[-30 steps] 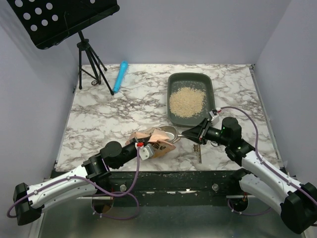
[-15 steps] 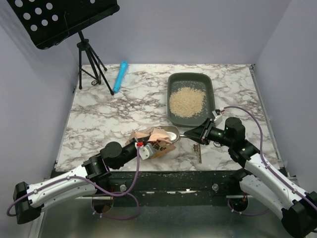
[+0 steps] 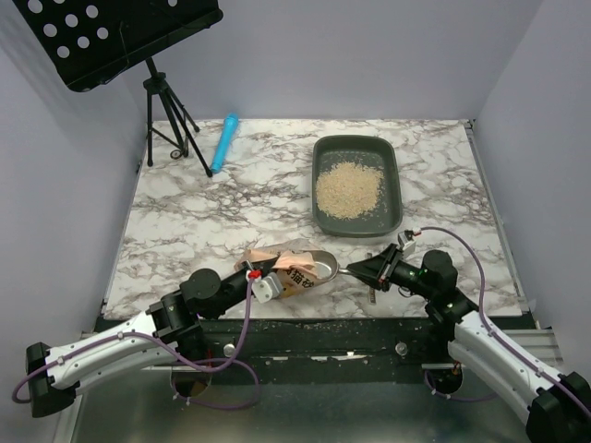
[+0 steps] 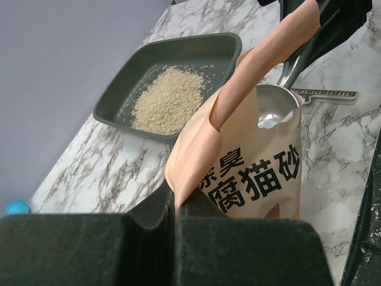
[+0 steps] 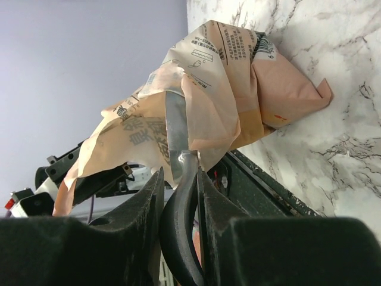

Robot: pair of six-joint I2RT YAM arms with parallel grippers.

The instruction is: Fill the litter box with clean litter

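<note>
Two tools: left tool (image 3: 266, 280) and right tool (image 3: 363, 269) sit low in the top view, either side of the orange bag (image 3: 288, 262).
Left tool grip: pinched tight on the orange bag's edge, holding its mouth up.
Right tool grip: closed around the scoop's (image 4: 275, 107) silver handle.
Scoop: silver bowl inside the bag's open mouth.
Litter box (image 3: 395, 175): upper right of centre, flat on the tabletop (image 3: 212, 217), apart from the bag.
Clean litter (image 3: 348, 189): loose pile in the middle of the box floor.

Whole counter (image 3: 185, 212) is viewed from high behind. Wrist views are set close and low, facing each other. The orange bag (image 4: 250, 173) is shared by all views, and the litter box (image 4: 149, 62) by the top and left wrist views.
</note>
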